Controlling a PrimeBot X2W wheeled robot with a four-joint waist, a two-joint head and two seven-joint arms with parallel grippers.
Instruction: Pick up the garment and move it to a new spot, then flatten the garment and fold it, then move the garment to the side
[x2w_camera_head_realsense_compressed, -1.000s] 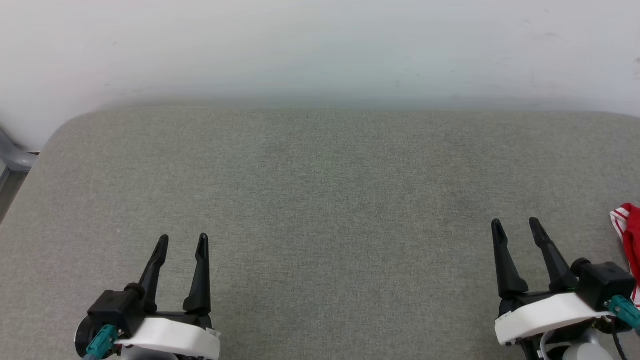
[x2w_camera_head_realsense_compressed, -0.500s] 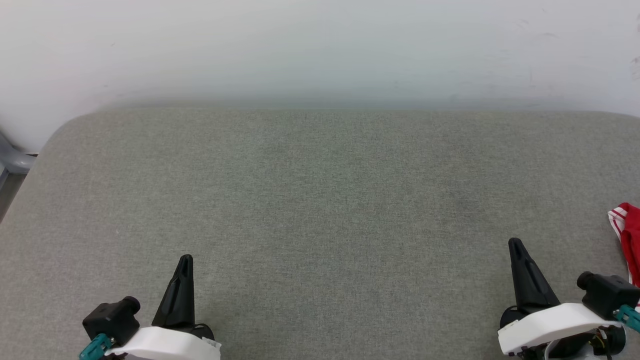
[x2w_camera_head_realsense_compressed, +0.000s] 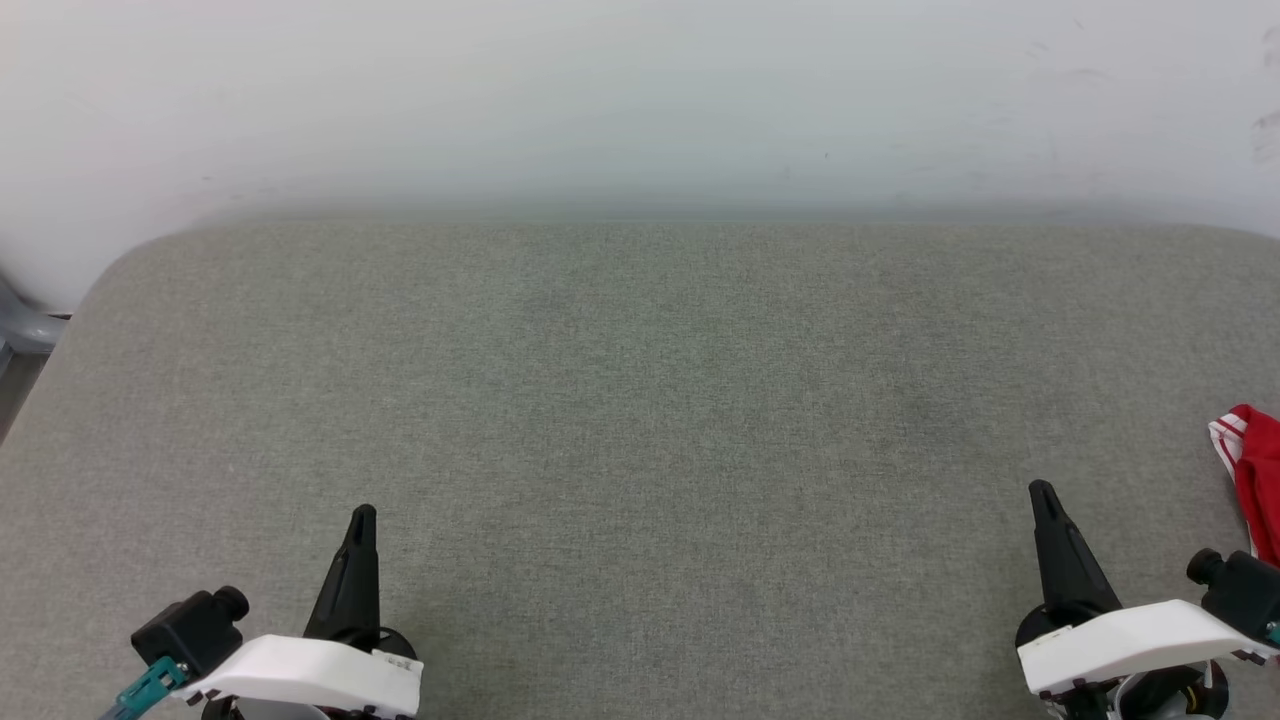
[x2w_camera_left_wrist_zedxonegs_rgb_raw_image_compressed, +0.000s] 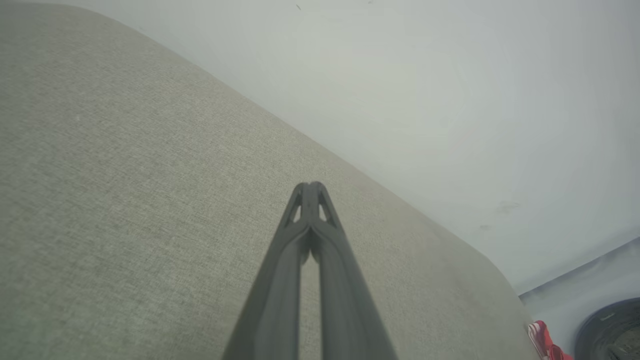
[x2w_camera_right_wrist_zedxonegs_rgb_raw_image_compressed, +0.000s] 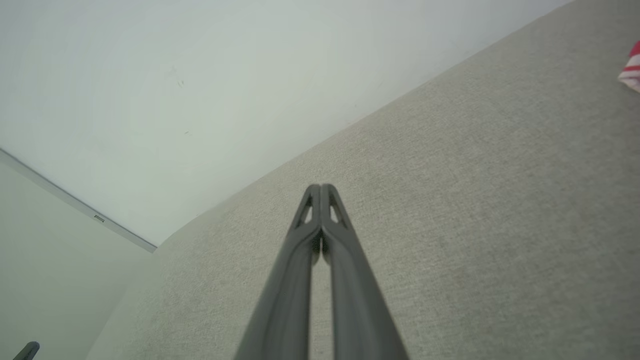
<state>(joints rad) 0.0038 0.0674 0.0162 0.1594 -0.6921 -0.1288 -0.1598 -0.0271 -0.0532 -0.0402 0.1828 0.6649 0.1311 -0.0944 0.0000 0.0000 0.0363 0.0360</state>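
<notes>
Both tips-together, left gripper (x2w_camera_head_realsense_compressed: 362, 514), right gripper (x2w_camera_head_realsense_compressed: 1043, 490), woven gry cushion (x2w_camera_head_realsense_compressed: 640, 380), red-striped garment (x2w_camera_head_realsense_compressed: 1256, 468).

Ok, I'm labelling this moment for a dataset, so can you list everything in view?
red shirt with red-and-white striped trim: one, red and white, on the pad at the head view's right edge, partly cut off.
grey woven fabric pad: one, grey, across the middle, far left corner rounded.
pale wall: one, off-white, behind the pad.
grey curved object: one, grey, left edge beyond the pad; cannot tell what it is.
dark round object: one, black, left wrist view's lower right corner; unclear.
left gripper: one, dark fingers shut, lower left, empty.
right gripper: one, dark fingers shut, lower right, apart from the shirt.
</notes>
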